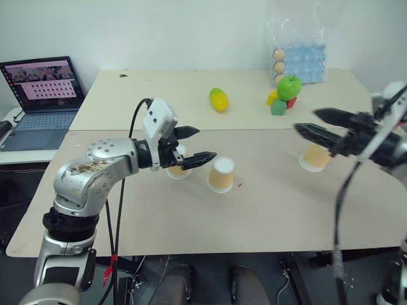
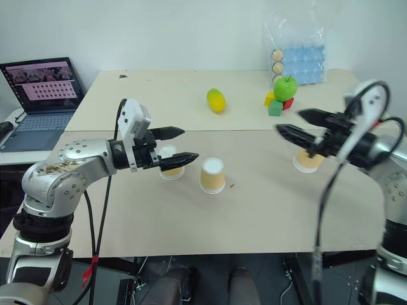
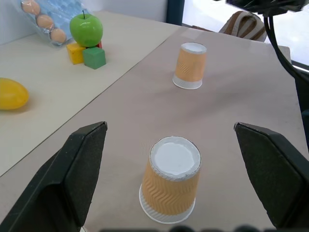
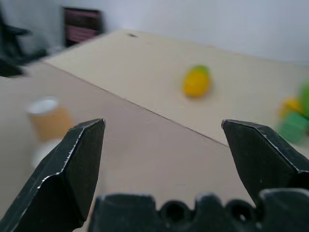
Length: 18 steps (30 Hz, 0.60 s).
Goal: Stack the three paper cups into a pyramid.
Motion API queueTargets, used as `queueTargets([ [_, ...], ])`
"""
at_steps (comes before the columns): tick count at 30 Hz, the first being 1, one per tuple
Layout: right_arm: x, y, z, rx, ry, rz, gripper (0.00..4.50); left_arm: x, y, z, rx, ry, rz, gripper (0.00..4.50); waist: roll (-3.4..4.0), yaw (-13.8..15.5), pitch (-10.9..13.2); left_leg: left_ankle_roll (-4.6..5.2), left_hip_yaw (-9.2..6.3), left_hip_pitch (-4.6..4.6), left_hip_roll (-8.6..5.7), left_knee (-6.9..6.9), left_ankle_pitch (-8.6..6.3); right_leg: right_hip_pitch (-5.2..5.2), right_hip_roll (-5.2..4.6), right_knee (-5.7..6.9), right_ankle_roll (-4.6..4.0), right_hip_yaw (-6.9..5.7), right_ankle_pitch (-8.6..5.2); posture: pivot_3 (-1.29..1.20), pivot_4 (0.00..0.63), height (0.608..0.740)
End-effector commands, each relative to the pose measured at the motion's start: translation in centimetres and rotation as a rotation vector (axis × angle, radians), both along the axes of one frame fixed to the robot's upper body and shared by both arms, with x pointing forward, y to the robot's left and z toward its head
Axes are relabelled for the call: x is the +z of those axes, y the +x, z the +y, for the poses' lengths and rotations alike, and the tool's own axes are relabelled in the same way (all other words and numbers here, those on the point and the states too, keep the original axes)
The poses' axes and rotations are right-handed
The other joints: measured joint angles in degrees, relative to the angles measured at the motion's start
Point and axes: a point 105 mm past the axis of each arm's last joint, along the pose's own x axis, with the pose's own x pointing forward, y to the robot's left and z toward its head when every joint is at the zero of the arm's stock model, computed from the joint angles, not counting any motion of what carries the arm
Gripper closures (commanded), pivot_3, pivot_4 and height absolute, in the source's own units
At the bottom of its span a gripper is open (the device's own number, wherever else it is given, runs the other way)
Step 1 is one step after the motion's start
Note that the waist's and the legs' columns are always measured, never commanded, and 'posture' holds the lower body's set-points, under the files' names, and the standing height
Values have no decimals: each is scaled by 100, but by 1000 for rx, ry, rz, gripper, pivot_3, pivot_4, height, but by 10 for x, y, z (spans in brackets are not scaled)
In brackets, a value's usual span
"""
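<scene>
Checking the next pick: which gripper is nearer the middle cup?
Left. The left gripper hovers open just beside the middle cup; the right gripper is open, far over by the rightmost cup.

Two tan tables (image 1: 191,216) pushed together, seam between them. On the near one: three cups, all upside down, apart, unstacked: left cup (image 2: 170,166), middle cup (image 1: 222,175) close beside it, right cup (image 1: 315,157) well apart. On the far one: yellow fruit (image 1: 219,99), green apple (image 1: 290,86) atop coloured blocks (image 1: 277,103), bagged egg tray (image 1: 297,56) behind. Laptop (image 1: 39,101) on a separate surface at left.
</scene>
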Motion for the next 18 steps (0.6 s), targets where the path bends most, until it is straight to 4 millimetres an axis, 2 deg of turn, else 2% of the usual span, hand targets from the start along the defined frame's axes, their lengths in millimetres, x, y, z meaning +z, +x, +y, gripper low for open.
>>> queueTargets([
  [1, -12, -3, -44, -218, -72, -45, 23, 9, -10, -5, -58, -5, -39, 0, 4, 2, 1, 3, 4, -1, -1, 0, 2, -5, -4, 5, -6, 4, 1, 0, 150, 740],
  [5, -51, -11, -53, -272, -99, 1, 23, 5, -15, -6, -94, 32, -25, 0, 12, -48, 3, 32, 8, 0, 2, -3, 19, -10, -3, 11, -11, 13, 0, 0, 150, 740],
  [8, -64, -8, -51, -276, -63, 7, 23, 4, -14, -5, -93, 48, -32, 0, 13, -81, 4, 32, 8, 7, 2, -3, 19, -1, -2, 10, -8, 15, -2, 0, 150, 740],
  [11, -68, -2, -42, -240, -38, 8, 23, 4, -12, -5, -86, 56, -38, 0, 13, -104, 4, 30, 10, 17, 2, -2, 18, 8, -2, 8, 23, 18, -21, 0, 150, 740],
  [18, -68, 16, -32, -196, -40, -3, 23, 7, -11, -2, -68, 28, -33, 0, 13, -101, 4, 32, 10, 17, 1, -3, 17, 5, -2, 8, 12, 19, -14, 0, 150, 740],
])
